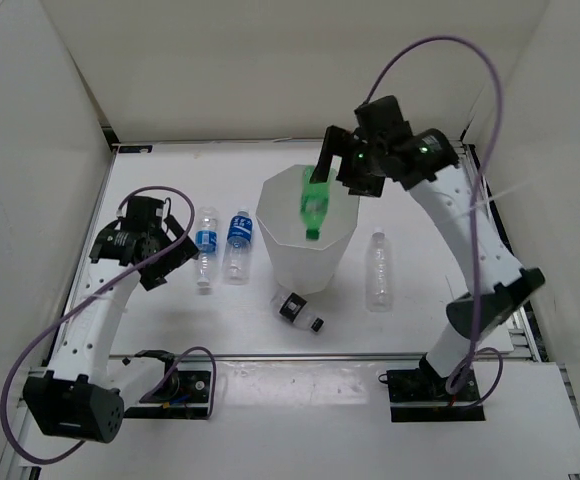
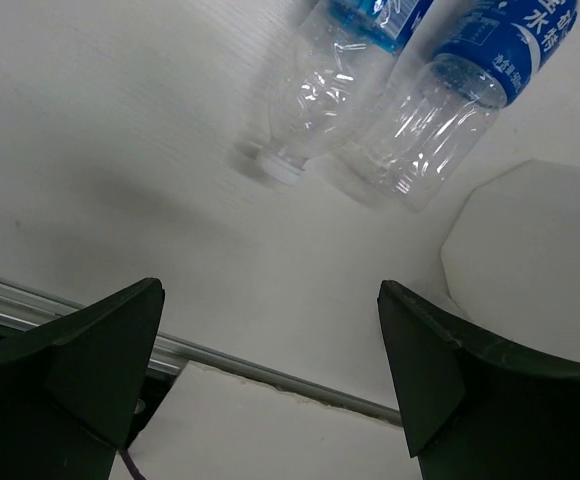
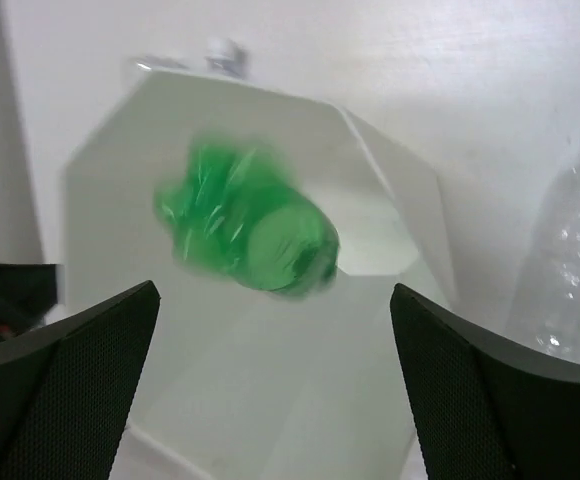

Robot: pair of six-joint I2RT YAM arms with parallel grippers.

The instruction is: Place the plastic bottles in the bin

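The green bottle [image 3: 245, 235] hangs loose and blurred in the mouth of the bin [image 1: 282, 262]. Tilted as it is, I fear it could clip the rim and bounce onto the table [image 1: 170, 325]. My right claw [image 3: 275, 292] is spread wide above it, holding nothing. The left claw [image 2: 270, 290] is also spread and empty, near two blue-labelled bottles [image 2: 475, 75].

Overhead view: bright, even, diffuse light over my white counter [image 1: 420, 330]; shadows faint and soft-edged. Right wrist view: the crumpled green plastic bottle [image 3: 245, 235] is smeared by motion blur, and the white translucent many-sided bin [image 3: 390, 190] looks hazy. Left wrist view: the white-capped clear plastic bottle [image 2: 310, 100] is softly blurred; my left claw [image 2: 270, 290] shows near-black, without detail.
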